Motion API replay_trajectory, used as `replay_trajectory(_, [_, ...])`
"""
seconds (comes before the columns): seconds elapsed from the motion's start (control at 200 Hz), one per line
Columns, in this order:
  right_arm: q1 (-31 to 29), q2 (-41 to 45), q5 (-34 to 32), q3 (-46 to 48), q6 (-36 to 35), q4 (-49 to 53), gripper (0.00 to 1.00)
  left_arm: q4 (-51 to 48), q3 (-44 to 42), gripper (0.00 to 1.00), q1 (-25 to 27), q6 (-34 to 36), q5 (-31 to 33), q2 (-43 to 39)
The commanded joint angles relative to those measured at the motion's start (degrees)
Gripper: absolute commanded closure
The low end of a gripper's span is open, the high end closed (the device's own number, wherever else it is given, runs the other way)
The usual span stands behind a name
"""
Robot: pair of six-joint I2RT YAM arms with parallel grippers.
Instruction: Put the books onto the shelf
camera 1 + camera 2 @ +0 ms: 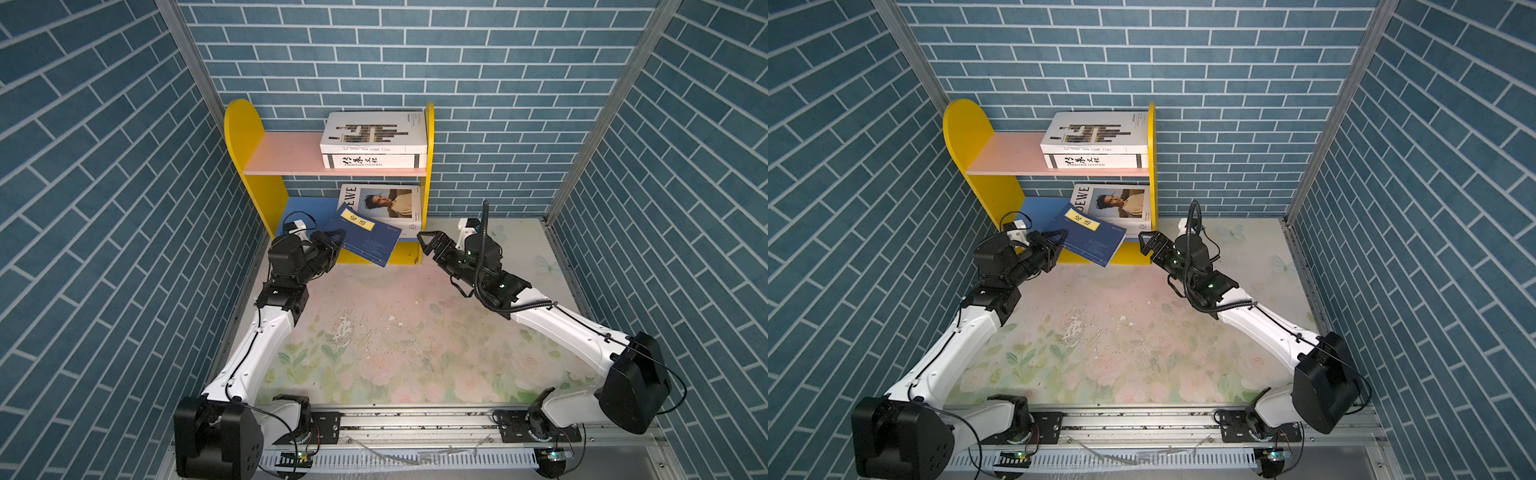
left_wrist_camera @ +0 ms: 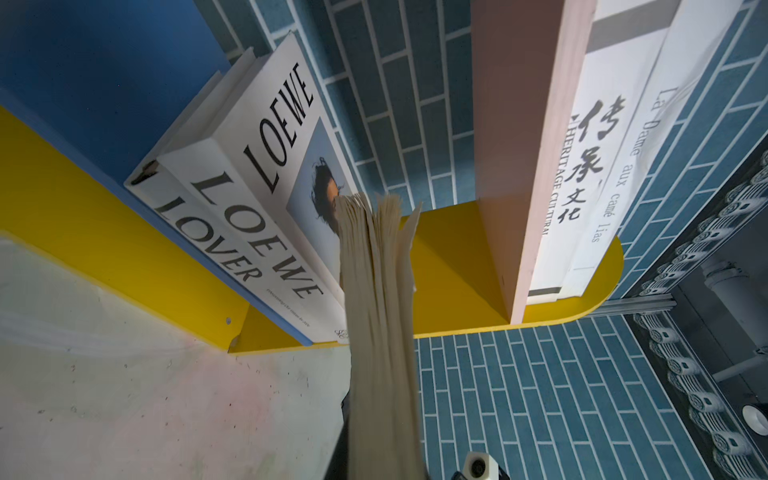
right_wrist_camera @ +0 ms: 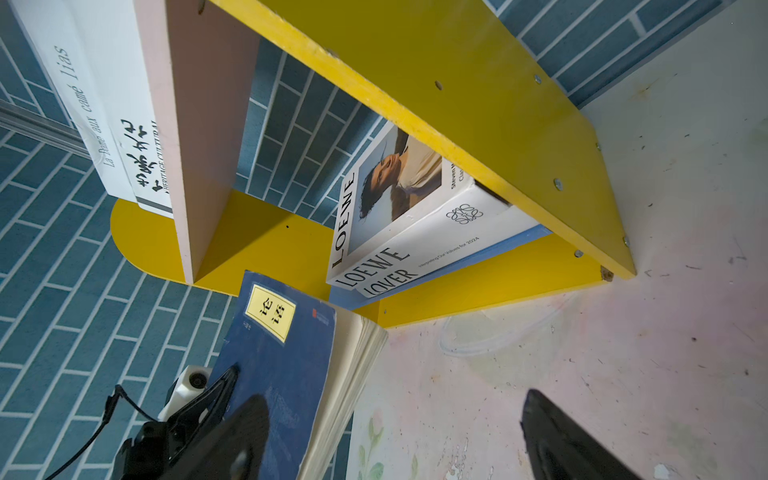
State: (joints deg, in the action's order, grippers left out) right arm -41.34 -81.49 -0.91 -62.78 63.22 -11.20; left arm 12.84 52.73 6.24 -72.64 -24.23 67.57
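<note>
The shelf [image 1: 286,156] stands against the back wall, with yellow sides, a pink upper board and a blue lower board. On the pink board the brown-bar book [image 1: 374,131] lies on the Heritage Cultural book [image 1: 374,161]. On the blue board lies the LOEWE book [image 1: 386,205]. My left gripper [image 1: 334,243] is shut on the thin navy book [image 1: 365,243], which hangs tilted in front of the lower tier, partly over the LOEWE cover. My right gripper [image 1: 428,245] stands open just right of the navy book [image 3: 282,361], apart from it.
Blue brick-pattern walls close in the back and both sides. The shelf's right yellow panel [image 1: 429,166] is just behind my right gripper. The flowered tabletop [image 1: 395,324] lies between the arms, and a metal rail [image 1: 415,419] runs along the front edge.
</note>
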Motion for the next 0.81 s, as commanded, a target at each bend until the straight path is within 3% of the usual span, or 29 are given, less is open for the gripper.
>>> replay_trajectory(0.0, [0.1, -0.6, 1.1, -0.4, 2.4, -3.8, 0.06, 6.5, 4.3, 0.95, -0.3, 0.8, 2.7, 1.8])
replay_trajectory(0.545, [1.0, 7.0, -5.2, -1.0, -3.1, 6.6, 0.06, 13.4, 14.7, 0.95, 0.5, 2.9, 10.2, 17.4])
replay_trajectory(0.8, [2.3, 9.8, -7.0, -1.3, -5.2, 10.5, 0.05, 17.4, 19.0, 0.95, 3.9, 1.3, 14.8, 25.4])
